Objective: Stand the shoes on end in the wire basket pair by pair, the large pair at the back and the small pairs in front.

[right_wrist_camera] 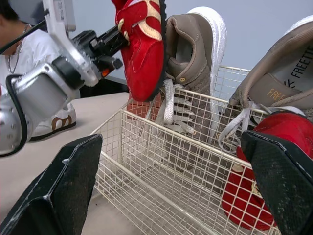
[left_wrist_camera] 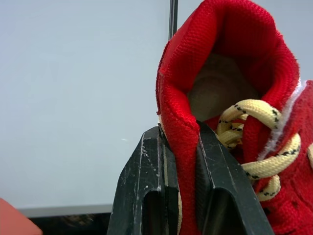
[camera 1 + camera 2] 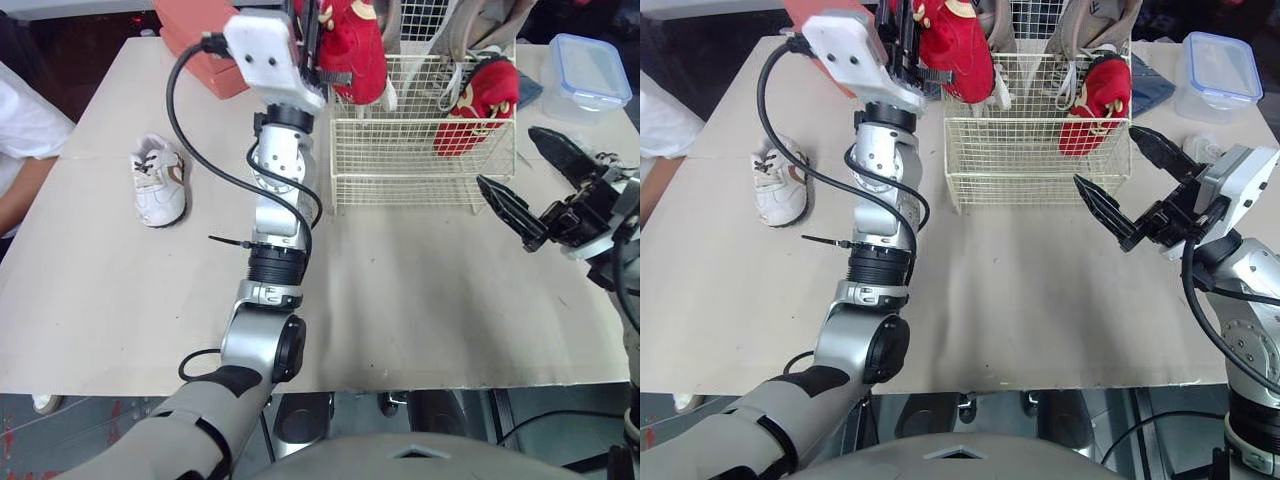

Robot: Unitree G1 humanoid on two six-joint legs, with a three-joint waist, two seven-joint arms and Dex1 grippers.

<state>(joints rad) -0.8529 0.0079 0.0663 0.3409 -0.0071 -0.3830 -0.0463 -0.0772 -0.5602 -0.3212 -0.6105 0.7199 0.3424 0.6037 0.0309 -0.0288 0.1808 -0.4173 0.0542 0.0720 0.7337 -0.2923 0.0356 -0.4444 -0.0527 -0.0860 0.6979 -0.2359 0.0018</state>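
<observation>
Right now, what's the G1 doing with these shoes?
The left gripper holds a red shoe by its collar above the left side of the wire basket. Two tan sneakers stand on end at the back, and a second red shoe stands at the front right. The right gripper hangs open off the basket's front right corner. A small white shoe lies on the table, left of the basket.

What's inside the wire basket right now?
In the wire basket, two brown shoes stand at the back and one red shoe at front right. The left end effector holds the other red shoe above it. The right brown shoe's lower part is covered.
</observation>
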